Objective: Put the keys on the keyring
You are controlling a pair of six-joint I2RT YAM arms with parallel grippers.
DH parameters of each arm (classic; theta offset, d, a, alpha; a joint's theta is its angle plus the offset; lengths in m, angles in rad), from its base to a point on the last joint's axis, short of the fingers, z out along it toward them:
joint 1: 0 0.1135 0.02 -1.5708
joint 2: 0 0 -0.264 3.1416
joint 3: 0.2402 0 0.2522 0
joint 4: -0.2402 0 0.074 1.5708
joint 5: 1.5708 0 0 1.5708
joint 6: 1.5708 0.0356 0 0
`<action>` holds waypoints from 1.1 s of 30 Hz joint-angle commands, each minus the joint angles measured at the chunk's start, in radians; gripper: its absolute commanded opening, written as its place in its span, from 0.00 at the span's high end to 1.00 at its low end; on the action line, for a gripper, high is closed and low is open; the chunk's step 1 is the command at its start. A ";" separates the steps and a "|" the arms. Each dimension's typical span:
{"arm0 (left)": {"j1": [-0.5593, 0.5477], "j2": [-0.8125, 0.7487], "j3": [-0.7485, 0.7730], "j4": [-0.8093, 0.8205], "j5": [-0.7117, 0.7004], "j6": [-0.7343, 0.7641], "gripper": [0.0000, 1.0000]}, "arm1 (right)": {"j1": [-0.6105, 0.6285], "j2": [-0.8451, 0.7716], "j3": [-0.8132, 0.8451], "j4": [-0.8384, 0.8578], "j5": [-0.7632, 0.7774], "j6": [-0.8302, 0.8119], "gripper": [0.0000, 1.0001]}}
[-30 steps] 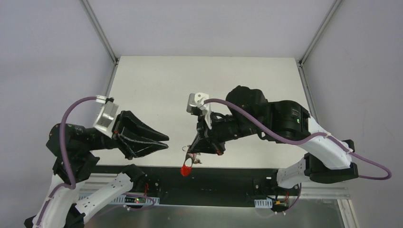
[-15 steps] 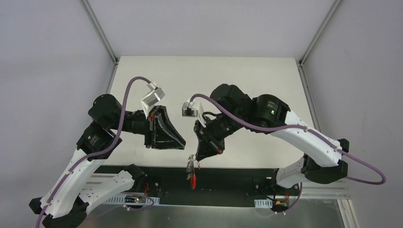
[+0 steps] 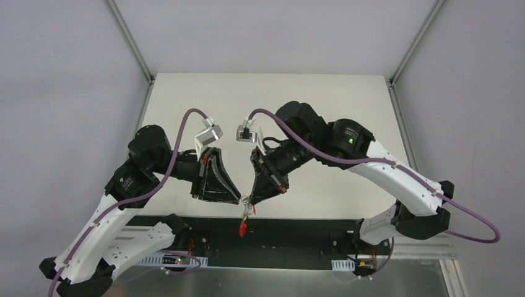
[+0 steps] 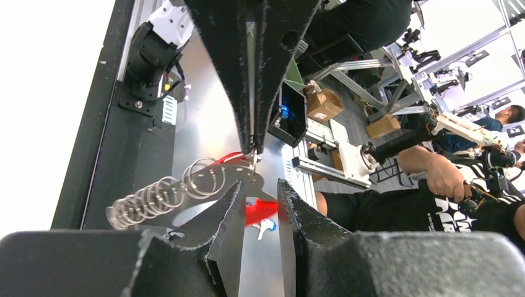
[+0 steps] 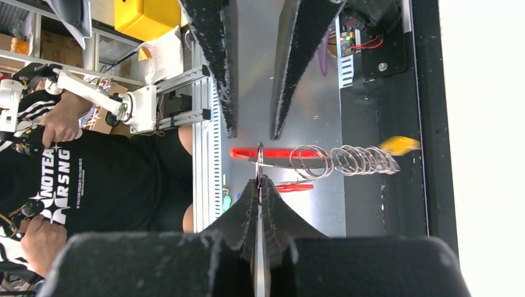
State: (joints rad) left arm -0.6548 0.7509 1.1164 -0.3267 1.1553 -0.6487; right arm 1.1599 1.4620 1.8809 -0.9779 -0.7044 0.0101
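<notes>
The right hand (image 5: pixel 260 183) is shut tight. A thin silver ring, likely the keyring (image 5: pixel 260 159), is pinched edge-on at its very tip. From there a chain of small rings (image 5: pixel 347 159) is laid out sideways, and a yellow tag (image 5: pixel 399 145) is seen at its far end.

The keys (image 3: pixel 246 202) are held up in the air by the near edge of the tabletop (image 3: pixel 266 99), and a red tag (image 3: pixel 241 229) is hung below them.

The left hand (image 4: pixel 260 187) is the free one, just beside the bunch. Its fingers (image 4: pixel 232 198) are a little apart and nothing is held in them. The pinched spot is found just past their tips, in line with the gap. The chain is run off across one finger, not along the gap. A short push forward is likely needed before anything can be caught.
</notes>
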 commanded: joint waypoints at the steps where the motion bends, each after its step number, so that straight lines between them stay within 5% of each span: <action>1: -0.003 -0.008 0.025 -0.070 -0.020 0.091 0.76 | -0.008 0.017 0.044 0.031 -0.076 0.009 1.00; 12: -0.003 -0.023 0.015 -0.082 -0.012 0.110 0.77 | -0.020 0.068 0.098 0.063 -0.076 0.041 1.00; 23: -0.003 -0.032 0.005 -0.094 -0.001 0.123 1.00 | -0.019 0.081 0.111 0.070 -0.080 0.053 1.00; 33: -0.003 -0.061 0.042 -0.095 -0.100 0.201 1.00 | -0.009 0.046 0.074 0.080 -0.069 0.024 1.00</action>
State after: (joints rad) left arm -0.6548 0.7136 1.1175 -0.4282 1.1015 -0.5114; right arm 1.1458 1.5459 1.9469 -0.9539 -0.7635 0.0479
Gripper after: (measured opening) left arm 0.006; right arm 0.009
